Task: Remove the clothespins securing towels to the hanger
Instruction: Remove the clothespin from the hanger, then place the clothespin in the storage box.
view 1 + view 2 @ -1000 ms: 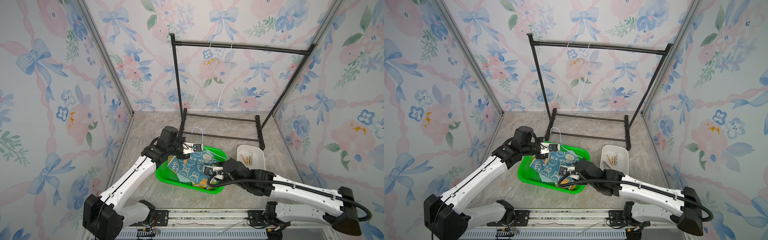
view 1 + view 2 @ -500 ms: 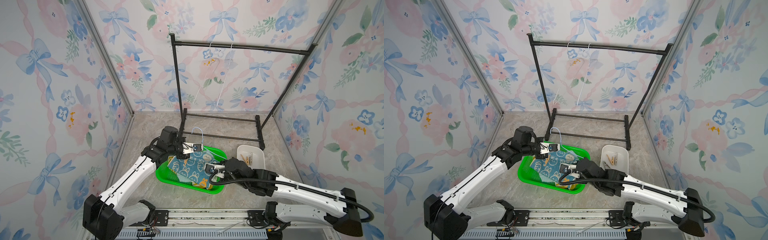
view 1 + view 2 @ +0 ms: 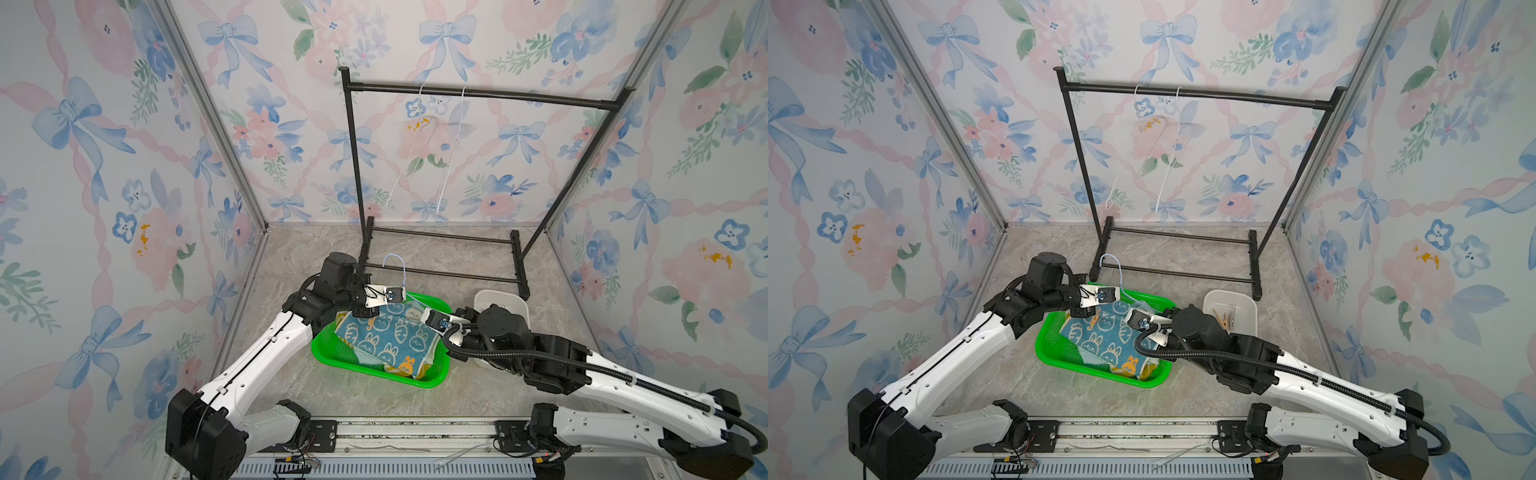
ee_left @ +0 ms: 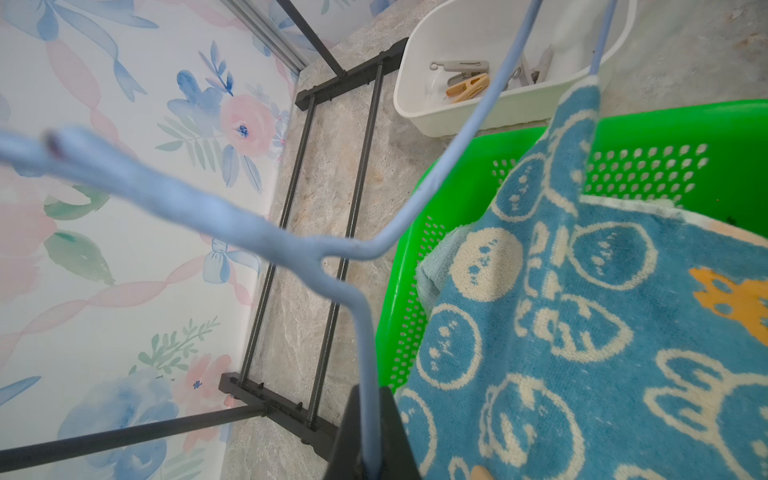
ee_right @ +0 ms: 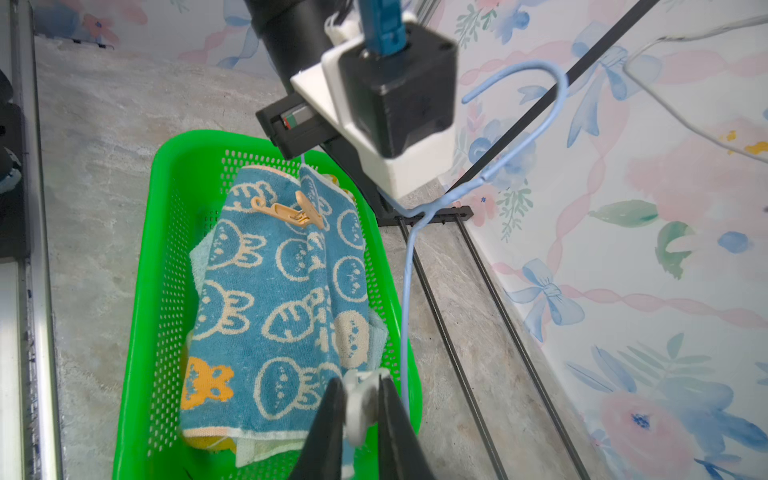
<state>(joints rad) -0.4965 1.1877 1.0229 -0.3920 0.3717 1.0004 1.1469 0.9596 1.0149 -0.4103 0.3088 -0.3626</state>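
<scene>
The green perforated plastic basket [image 5: 141, 332] sits mid-desk [image 3: 291, 257], the white plastic tub [image 3: 1248, 309] just right of it, the black metal garment rack [image 3: 540, 99] behind both. The blue bunny-patterned terry towel [image 3: 386, 338] lies in the basket, a tan plastic clothespin [image 5: 291, 212] at its far-left end, a white plastic clothespin [image 5: 358, 401] in the right gripper. The pale blue wire hanger [image 4: 232, 226] rises over the basket's far rim.

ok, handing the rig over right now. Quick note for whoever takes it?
Left gripper: shut on the pale blue wire hanger, above the green perforated plastic basket.
Right gripper: shut on the white plastic clothespin, now off the blue bunny-print terry towel.
Done: several removed clothespins lie in the white plastic tub.
Left: take the tan plastic clothespin on the towel.
</scene>
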